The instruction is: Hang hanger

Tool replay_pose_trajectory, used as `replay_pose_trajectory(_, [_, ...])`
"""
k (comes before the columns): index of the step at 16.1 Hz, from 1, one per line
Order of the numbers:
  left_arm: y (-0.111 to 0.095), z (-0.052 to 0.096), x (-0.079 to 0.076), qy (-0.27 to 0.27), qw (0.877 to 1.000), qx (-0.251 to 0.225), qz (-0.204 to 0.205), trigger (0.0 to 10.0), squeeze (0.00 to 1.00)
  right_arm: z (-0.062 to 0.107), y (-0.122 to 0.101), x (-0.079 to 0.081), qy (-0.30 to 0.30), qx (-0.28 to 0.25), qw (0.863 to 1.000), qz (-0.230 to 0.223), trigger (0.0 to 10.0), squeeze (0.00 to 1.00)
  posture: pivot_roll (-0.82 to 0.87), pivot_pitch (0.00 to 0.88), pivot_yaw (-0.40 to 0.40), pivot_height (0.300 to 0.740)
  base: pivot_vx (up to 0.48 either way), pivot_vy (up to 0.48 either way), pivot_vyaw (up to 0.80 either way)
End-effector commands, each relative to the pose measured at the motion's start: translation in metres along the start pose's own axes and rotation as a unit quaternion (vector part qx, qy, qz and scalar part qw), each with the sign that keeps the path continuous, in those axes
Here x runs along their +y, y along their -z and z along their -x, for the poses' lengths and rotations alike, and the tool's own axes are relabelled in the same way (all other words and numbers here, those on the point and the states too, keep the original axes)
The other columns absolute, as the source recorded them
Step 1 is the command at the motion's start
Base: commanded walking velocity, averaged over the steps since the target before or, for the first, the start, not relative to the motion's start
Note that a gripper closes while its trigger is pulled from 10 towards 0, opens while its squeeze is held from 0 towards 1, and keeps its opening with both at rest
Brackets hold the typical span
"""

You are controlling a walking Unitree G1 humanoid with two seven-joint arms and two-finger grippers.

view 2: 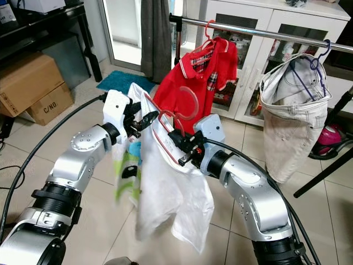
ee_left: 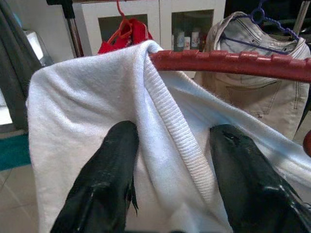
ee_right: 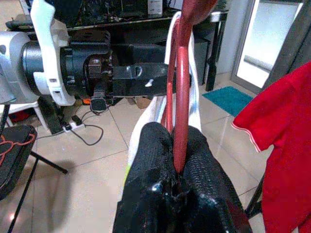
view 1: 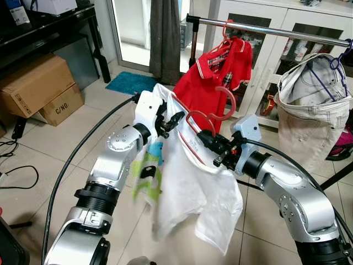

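Observation:
A red plastic hanger carries a white T-shirt and is held up between my two arms, below and in front of the metal clothes rail. My right gripper is shut on the hanger's red bar, seen near the shirt's collar. My left gripper stands open at the shirt's other shoulder. Its two black fingers straddle the ribbed collar, with the hanger arm just beyond them.
On the rail hang a red polo shirt on a red hanger and beige trousers on a blue hanger. A white glass-door cabinet stands behind. Cardboard boxes and a teal mat lie at the left.

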State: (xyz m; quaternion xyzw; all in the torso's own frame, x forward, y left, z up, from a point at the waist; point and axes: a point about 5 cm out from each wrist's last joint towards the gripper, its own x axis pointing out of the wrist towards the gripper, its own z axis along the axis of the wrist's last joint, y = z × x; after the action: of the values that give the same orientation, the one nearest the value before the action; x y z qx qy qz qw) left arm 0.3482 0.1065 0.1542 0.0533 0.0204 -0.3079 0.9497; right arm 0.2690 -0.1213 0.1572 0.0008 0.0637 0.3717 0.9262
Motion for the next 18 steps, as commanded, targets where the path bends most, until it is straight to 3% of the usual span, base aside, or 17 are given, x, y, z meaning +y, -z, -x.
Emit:
replay_pose_trajectory(1, [-0.009,-0.004,0.000,0.003,1.000,-0.009,-0.014,0.0,0.00,0.002,-0.007,0.000,-0.003,-0.017,1.000,0.001,0.0,0.00,-0.10,0.000,0.009,0.740,0.000,0.000,0.00])
replay_pose_trajectory(10, [-0.008,-0.006,0.003,0.004,1.000,-0.009,-0.019,0.0,0.00,0.003,-0.005,-0.005,0.017,-0.011,1.000,-0.007,0.0,0.00,-0.10,0.000,0.016,0.740,0.000,0.000,0.00])
replay_pose_trajectory(18, [-0.003,-0.003,0.015,-0.011,1.000,0.004,0.001,0.0,0.00,0.005,-0.009,-0.004,0.008,-0.026,0.999,-0.020,0.0,0.00,-0.11,0.000,0.016,0.740,0.000,0.000,0.00])
